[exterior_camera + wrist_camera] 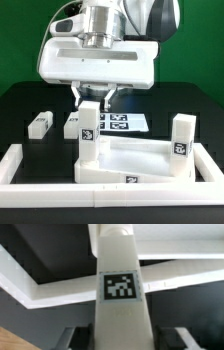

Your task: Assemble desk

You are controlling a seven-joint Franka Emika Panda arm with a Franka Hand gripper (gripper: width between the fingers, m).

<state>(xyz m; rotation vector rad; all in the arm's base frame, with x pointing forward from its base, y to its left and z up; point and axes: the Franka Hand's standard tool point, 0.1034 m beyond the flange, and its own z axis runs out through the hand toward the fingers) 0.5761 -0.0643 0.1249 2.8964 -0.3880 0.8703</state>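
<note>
The white rimmed tabletop (pixel 140 162) lies inside the border wall at the front. One leg block (pixel 88 130) stands upright at its corner on the exterior view's left, and another leg (pixel 181 136) stands at the right corner. Two more legs (pixel 40 123) (pixel 72 122) lie loose on the black table behind. My gripper (pixel 95 100) is right above the left standing leg, with its fingers on either side of the leg's top. In the wrist view the tagged leg (pixel 120 286) runs between the fingers (pixel 76 336), with a dark finger pad against each side. The jaws are closed on the leg.
The long low white border wall (pixel 20 165) runs along the front and both sides of the tabletop. The marker board (pixel 120 123) lies flat behind the tabletop, beside the loose legs. In the wrist view the tabletop's rim (pixel 185 277) shows behind the leg.
</note>
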